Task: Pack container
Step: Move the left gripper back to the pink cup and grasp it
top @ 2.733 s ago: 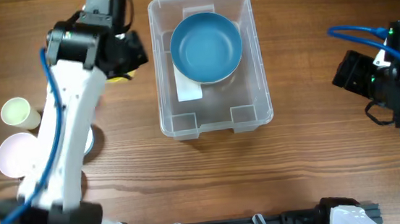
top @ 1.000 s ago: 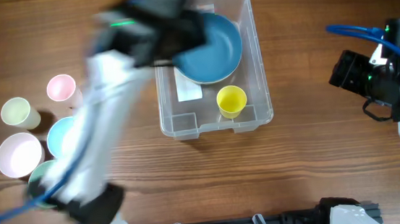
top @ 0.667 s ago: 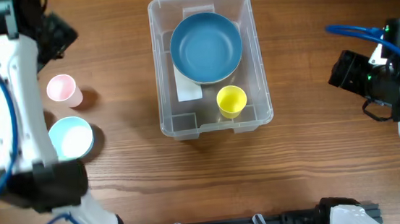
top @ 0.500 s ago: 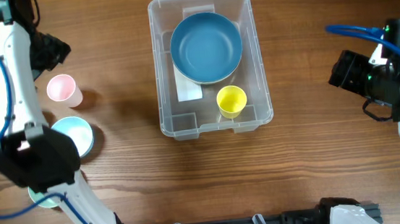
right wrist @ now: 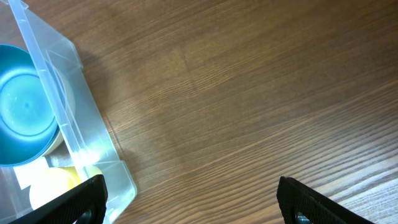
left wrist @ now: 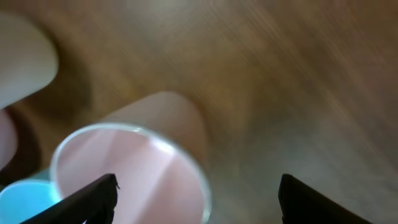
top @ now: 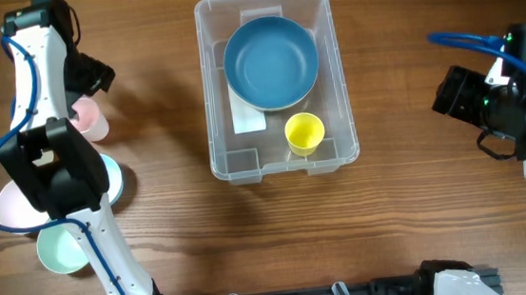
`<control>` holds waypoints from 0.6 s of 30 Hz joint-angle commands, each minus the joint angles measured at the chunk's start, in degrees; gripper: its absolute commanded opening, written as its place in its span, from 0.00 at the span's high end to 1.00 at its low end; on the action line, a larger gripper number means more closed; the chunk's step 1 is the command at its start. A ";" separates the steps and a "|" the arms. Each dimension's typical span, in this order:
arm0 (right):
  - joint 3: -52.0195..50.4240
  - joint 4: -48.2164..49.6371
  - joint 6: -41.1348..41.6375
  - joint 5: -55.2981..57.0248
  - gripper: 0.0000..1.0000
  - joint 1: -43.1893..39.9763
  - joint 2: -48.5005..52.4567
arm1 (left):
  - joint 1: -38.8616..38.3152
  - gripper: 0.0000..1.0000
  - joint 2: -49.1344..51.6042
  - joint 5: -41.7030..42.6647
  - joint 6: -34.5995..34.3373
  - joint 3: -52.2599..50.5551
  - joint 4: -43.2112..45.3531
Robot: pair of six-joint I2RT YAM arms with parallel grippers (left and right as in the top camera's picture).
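The clear container (top: pixel 327 94) stands at the middle of the table. Inside it are a blue bowl (top: pixel 271 63) and a yellow cup (top: pixel 304 132). My left gripper (top: pixel 87 90) hovers at the far left, right over a pink cup (top: pixel 91 122). In the left wrist view, blurred, the pink cup (left wrist: pixel 134 177) lies under the open jaws, mostly toward the left finger (left wrist: pixel 93 200), with neither finger touching it. My right gripper (right wrist: pixel 193 202) is open over bare wood to the right of the container (right wrist: pixel 68 124), holding nothing.
Beside the left arm sit a light blue bowl (top: pixel 115 178), a pale pink bowl (top: pixel 9 208) and a mint cup (top: pixel 60 251), all partly hidden by the arm. The right arm (top: pixel 503 112) stays at the right edge.
The left arm left the yellow cup in the container, swung to the far left and has come down over the pink cup. Its jaws opened wide. The right arm has not moved.
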 commanded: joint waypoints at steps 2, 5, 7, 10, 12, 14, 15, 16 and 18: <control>-0.15 0.17 -0.63 -0.74 0.11 -0.17 0.22 | -1.90 0.41 0.74 1.57 3.08 -0.11 1.33; -0.15 0.15 -1.25 -0.74 0.11 -0.17 0.22 | -2.51 0.52 0.79 1.57 3.06 -0.22 1.57; -0.15 0.17 -1.22 -0.74 0.11 -0.17 0.22 | -2.71 0.49 0.85 1.55 3.06 -0.48 1.77; -0.15 0.17 -1.27 -0.74 0.11 -0.17 0.22 | -2.71 0.48 0.85 1.55 3.04 -1.88 2.43; -0.15 0.17 -1.25 -0.74 0.11 -0.17 0.22 | -2.71 0.46 0.85 1.53 3.06 -3.69 3.19; -0.15 0.17 -1.25 -0.74 0.11 -0.17 0.22 | -2.71 0.45 0.85 1.55 3.06 -5.42 4.24; -0.15 0.17 -1.25 -0.74 0.11 -0.17 0.22 | -2.71 0.45 0.85 1.53 3.06 -5.95 4.50; -0.15 0.17 -1.25 -0.74 0.11 -0.17 0.22 | -2.71 0.45 0.85 1.53 3.06 -6.49 4.72; -0.15 0.17 -1.29 -0.74 0.11 -0.17 0.22 | -2.71 0.57 0.85 1.51 3.08 -6.88 4.79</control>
